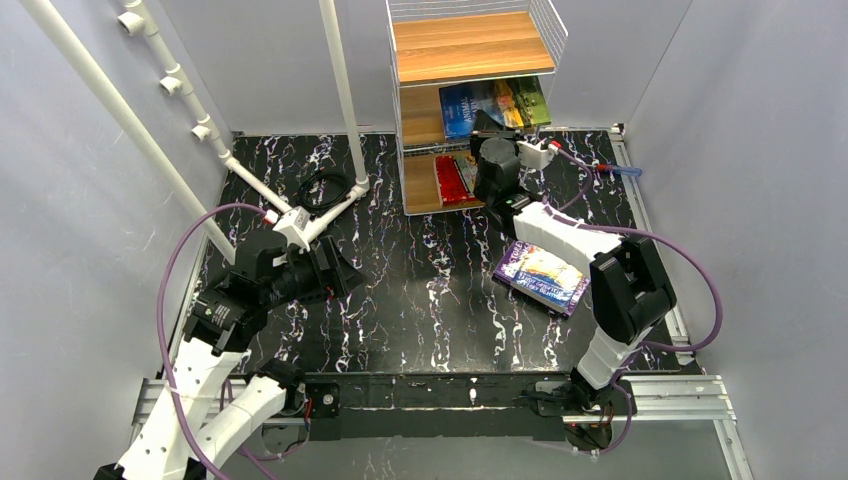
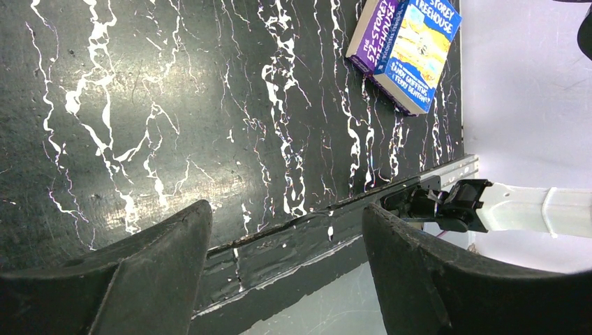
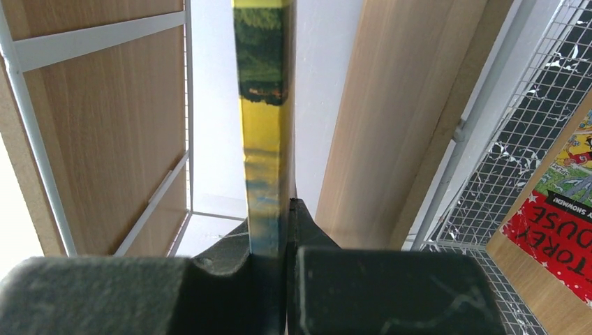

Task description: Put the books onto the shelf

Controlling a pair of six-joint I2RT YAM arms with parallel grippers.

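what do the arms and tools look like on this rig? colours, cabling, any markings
Both match. The left arm and right arm have white link shells and black joint housings. A purple cable loops along the outside of each. The left tool and right tool have thick matte-black fingers that taper like wedges toward the tips. No markings visible.

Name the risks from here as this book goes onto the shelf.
1. The right end effector pinches the landscape-cover book by one edge only; released on the shelf, the thin paperback may flop or slide out.
2. The right arm stretches above the stacked Treehouse books; pulling back, it might knock them.
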